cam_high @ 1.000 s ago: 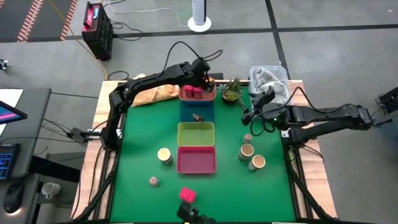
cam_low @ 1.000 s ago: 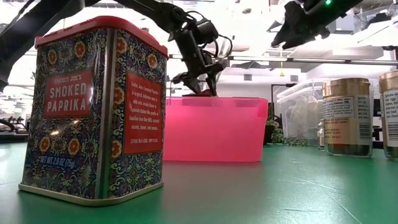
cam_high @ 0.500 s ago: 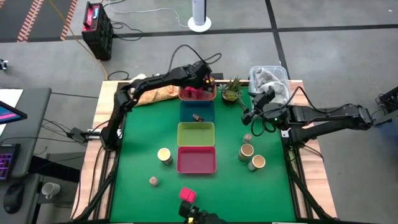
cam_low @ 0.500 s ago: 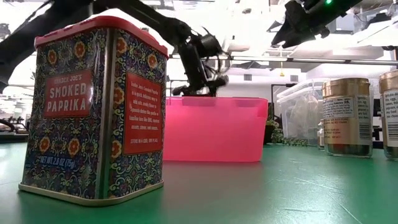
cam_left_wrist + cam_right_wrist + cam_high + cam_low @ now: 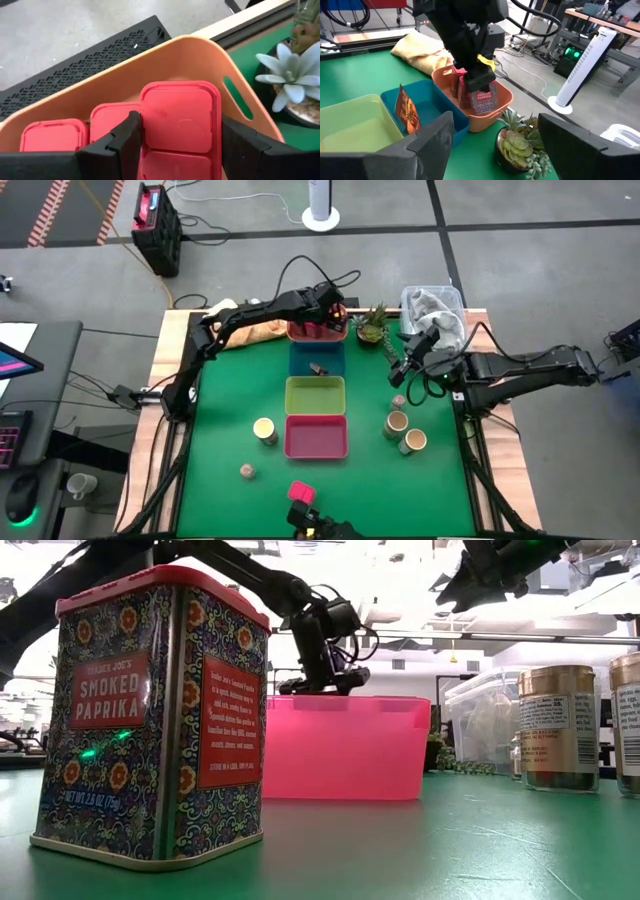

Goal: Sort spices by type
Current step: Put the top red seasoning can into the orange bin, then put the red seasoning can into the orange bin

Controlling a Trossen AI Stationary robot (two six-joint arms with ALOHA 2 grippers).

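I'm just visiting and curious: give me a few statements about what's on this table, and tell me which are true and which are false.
1. The left pincer is closed around a red-lidded tin in the orange tray. True.
2. The yellow-green tray holds three tins. False: nothing shows in it.
3. The right pincer carries a jar. False: it hovers open near the potted plant, holding nothing.
4. A smoked paprika tin stands on the green mat outside any tray. True.
5. Two red-lidded tins stand beside the gripped one. True.
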